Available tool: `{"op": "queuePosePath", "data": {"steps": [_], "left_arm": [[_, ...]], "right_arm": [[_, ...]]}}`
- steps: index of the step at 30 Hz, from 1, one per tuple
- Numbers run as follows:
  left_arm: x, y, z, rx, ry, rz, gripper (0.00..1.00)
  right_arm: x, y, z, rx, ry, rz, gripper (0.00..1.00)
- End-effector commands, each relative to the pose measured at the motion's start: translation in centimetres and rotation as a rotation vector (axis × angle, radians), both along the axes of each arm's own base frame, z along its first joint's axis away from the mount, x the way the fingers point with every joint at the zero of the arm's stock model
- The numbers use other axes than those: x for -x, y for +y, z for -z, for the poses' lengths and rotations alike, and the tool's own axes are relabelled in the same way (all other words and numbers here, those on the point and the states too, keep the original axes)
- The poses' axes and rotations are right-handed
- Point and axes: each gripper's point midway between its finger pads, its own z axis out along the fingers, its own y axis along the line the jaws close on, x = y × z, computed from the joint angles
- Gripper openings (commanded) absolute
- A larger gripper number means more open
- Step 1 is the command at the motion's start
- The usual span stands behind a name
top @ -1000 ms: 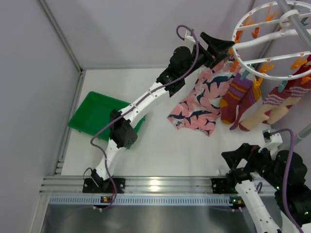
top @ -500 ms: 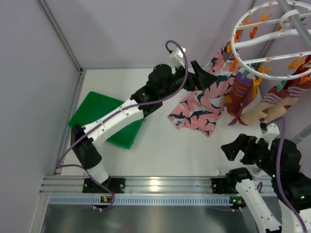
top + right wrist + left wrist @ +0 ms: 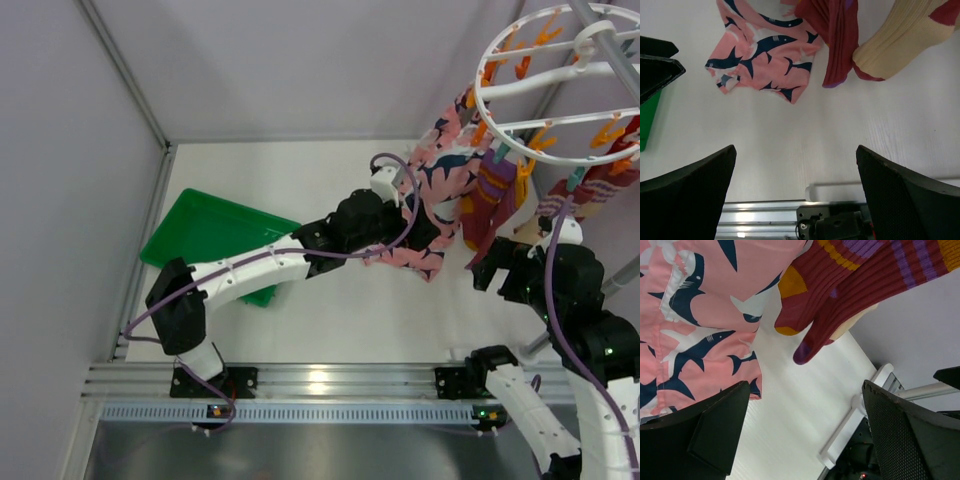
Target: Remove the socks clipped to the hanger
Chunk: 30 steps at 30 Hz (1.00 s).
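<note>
The white round hanger [image 3: 560,72] hangs at the top right with orange and teal pegs. A maroon sock with purple and orange patches [image 3: 490,195] and a tan sock [image 3: 612,185] hang clipped from it. The maroon sock [image 3: 840,285] and the tan sock [image 3: 852,324] show in the left wrist view, and both the maroon [image 3: 835,35] and the tan [image 3: 900,40] show in the right wrist view. My left gripper [image 3: 425,228] is open and empty, low beside the pink cloth [image 3: 440,170]. My right gripper [image 3: 495,270] is open and empty, just below the maroon sock.
The pink shark-print cloth [image 3: 700,305] hangs from the hanger left of the socks. A green tray [image 3: 200,230] lies at the left. Grey frame poles [image 3: 600,20] run past the hanger. The table's metal rail [image 3: 765,220] is at the near edge.
My left gripper came down from the hanger's rim to low beside the pink cloth. My right arm moved forward toward the socks. The hanger and the clothes swung slightly.
</note>
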Motion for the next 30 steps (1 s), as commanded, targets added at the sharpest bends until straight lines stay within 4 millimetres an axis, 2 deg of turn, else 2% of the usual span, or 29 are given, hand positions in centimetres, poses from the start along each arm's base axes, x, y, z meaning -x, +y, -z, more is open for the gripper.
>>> {"op": "queuePosePath", "data": {"steps": [1, 2, 4, 7, 8, 10, 11, 12, 13, 17, 18, 19, 21, 22, 24, 27, 30], "left_arm": [[-0.8, -1.4, -2.3, 0.016, -0.12, -0.026, 0.97], [-0.9, -1.8, -1.6, -0.006, -0.13, -0.045, 0.98], [-1.0, -2.4, -2.0, -0.022, -0.172, -0.064, 0.98], [-1.9, -3.3, -1.0, -0.049, -0.183, -0.108, 0.98], [-2.2, -3.6, -1.1, -0.053, -0.192, -0.113, 0.98], [-2.4, -4.6, -2.1, -0.034, -0.207, -0.101, 0.98], [-2.6, -5.4, -1.1, -0.045, -0.201, -0.086, 0.98], [-2.5, -6.2, -2.2, -0.014, -0.204, -0.066, 0.98], [-2.6, -7.2, -1.1, -0.026, -0.194, -0.05, 0.98], [-3.3, -9.7, -0.1, -0.014, -0.191, -0.024, 0.98], [-3.6, -10.4, -1.0, 0.008, -0.201, -0.02, 0.98], [-3.7, -11.2, 0.5, -0.005, -0.185, -0.006, 0.98], [-3.9, -12.2, 0.0, 0.023, -0.177, 0.0, 0.98], [-4.2, -12.6, 0.9, 0.014, -0.176, -0.008, 0.98], [-4.9, -12.8, 0.8, 0.017, -0.197, -0.04, 0.98], [-7.0, -12.5, 2.0, -0.017, -0.22, -0.16, 0.98], [-7.8, -12.6, 2.1, -0.015, -0.223, -0.203, 0.98]], "right_arm": [[-1.6, -1.6, -2.6, 0.04, -0.105, 0.089, 0.99], [-1.6, -1.9, -2.9, 0.041, -0.11, 0.111, 0.99], [-1.4, -2.0, -3.2, 0.043, -0.106, 0.116, 1.0], [-0.9, -1.8, -4.4, 0.034, -0.129, 0.097, 0.99], [-0.6, -1.8, -5.4, 0.025, -0.152, 0.092, 0.99], [-0.3, -1.7, -5.9, 0.015, -0.152, 0.09, 1.0], [0.1, -1.4, -6.3, 0.005, -0.154, 0.073, 1.0], [0.1, -1.4, -6.3, 0.005, -0.147, 0.074, 0.99], [0.3, -1.4, -6.4, 0.0, -0.146, 0.073, 1.0], [0.8, -0.9, -6.9, -0.033, -0.156, 0.056, 0.99], [0.8, -0.6, -7.0, -0.045, -0.157, 0.043, 0.99], [1.0, -0.3, -7.1, -0.058, -0.158, 0.03, 1.0], [1.2, 0.3, -7.3, -0.078, -0.158, 0.003, 0.99], [1.2, 0.4, -7.3, -0.081, -0.157, -0.005, 0.99], [1.4, 0.6, -7.2, -0.088, -0.156, -0.016, 0.99], [1.8, 0.8, -7.3, -0.092, -0.162, -0.03, 1.0], [2.0, 0.7, -7.3, -0.091, -0.165, -0.033, 0.99]]}}
